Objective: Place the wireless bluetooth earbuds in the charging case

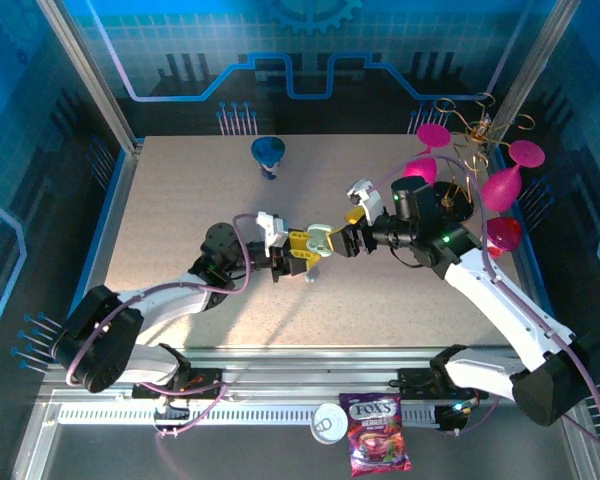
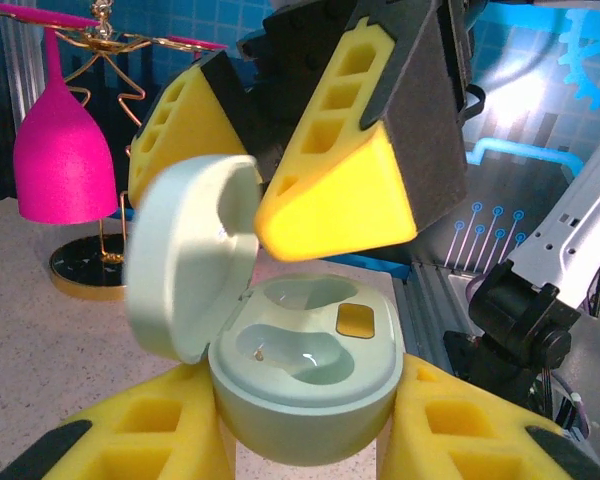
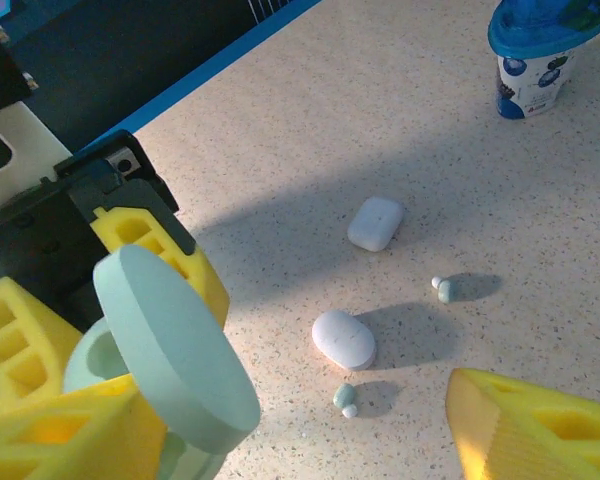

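My left gripper [image 2: 305,445] is shut on a pale green charging case [image 2: 305,385], its yellow fingers [image 2: 140,440] pressing both sides. The lid [image 2: 190,255] stands open to the left and both wells are empty. My right gripper [image 3: 300,430] hangs open just above the case, one yellow finger [image 2: 335,185] next to the lid. On the table in the right wrist view lie two tiny pale green earbuds with white tips, one [image 3: 344,398] near and one [image 3: 443,289] farther right. From above, the grippers meet mid-table around the case [image 1: 319,240].
Two closed white cases lie on the table, an oval one [image 3: 343,338] and a rounded rectangular one [image 3: 375,222]. A blue-lidded cup [image 1: 270,152] stands at the back. Pink glasses on a gold rack [image 1: 480,160] crowd the right edge. A candy bag [image 1: 378,447] lies in front of the table.
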You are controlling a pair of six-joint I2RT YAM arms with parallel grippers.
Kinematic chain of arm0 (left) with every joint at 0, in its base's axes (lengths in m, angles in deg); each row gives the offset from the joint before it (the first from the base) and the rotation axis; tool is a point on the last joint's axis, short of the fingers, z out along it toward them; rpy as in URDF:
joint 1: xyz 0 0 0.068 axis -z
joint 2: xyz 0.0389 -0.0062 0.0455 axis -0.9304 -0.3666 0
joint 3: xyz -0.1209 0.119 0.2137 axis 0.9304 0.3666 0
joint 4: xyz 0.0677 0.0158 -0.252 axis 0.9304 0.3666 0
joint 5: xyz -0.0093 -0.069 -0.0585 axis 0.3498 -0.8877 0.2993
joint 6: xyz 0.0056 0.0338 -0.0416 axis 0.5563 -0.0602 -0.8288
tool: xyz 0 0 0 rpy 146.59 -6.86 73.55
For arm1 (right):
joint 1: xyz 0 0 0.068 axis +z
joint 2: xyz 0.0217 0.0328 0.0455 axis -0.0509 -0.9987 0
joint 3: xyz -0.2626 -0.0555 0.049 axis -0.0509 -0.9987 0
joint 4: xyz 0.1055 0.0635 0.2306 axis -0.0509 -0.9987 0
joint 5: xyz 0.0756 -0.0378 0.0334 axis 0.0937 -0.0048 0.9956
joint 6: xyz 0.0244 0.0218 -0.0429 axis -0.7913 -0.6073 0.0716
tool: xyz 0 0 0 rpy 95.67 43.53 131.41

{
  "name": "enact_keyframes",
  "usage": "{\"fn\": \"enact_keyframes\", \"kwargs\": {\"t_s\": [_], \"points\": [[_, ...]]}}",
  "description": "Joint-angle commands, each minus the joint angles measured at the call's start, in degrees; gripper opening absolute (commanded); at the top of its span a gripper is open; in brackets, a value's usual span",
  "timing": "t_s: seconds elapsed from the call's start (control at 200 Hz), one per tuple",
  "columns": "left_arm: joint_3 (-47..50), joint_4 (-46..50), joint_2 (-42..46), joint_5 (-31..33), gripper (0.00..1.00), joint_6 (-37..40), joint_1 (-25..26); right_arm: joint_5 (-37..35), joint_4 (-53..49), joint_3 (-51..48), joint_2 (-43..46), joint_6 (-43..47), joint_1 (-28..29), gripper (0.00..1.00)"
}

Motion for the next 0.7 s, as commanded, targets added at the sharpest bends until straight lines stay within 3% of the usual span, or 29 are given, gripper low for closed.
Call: {"fn": "enact_keyframes", "kwargs": {"t_s": [0.0,0.19,0.43,0.565,0.695], "points": [[0.57,-1.36,1.22,-1.53,0.29,0.56,0.06,1.17,0.36,1.80,0.07,-0.03,-0.63,0.73],[0.66,-1.91,0.62,-0.94,0.29,-0.04,-0.22,9.58,2.71,-0.09,2.76,1.41,-1.01,0.76],[2.12,-5.05,0.17,1.03,0.29,-0.55,-1.61,12.57,10.90,-4.72,6.36,-5.58,-5.77,0.76],[3.44,-7.02,1.08,2.26,0.29,-1.91,-3.01,10.68,15.71,-7.73,6.20,-13.64,-10.31,0.76],[4.77,-5.68,3.77,3.74,0.29,-0.96,-3.61,5.71,13.00,-7.42,1.43,-19.71,-13.46,0.74]]}}
